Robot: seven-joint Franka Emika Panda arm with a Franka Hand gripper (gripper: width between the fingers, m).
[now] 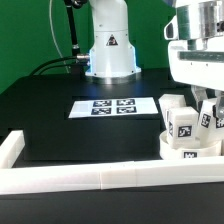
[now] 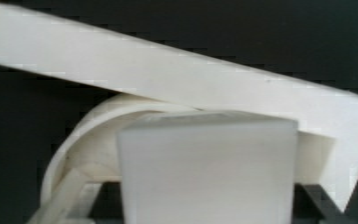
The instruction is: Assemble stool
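Note:
The round white seat (image 1: 172, 146) lies at the exterior view's right, close behind the front rail. A tagged white leg (image 1: 183, 125) stands upright on it, and another leg (image 1: 172, 104) stands just behind that one. My gripper (image 1: 208, 112) hangs over the seat's right side, shut on a third leg (image 1: 213, 122). In the wrist view this leg (image 2: 202, 165) fills the space between the two dark fingers (image 2: 105, 200). The gripper (image 2: 208, 216) holds it over the seat's curved rim (image 2: 87, 150). Where the held leg's lower end meets the seat is hidden.
A white border rail (image 1: 100, 178) runs along the table's front and turns up the left side (image 1: 12, 148); the wrist view shows it as a slanted band (image 2: 176, 70). The marker board (image 1: 105, 107) lies mid-table before the robot base (image 1: 108, 50).

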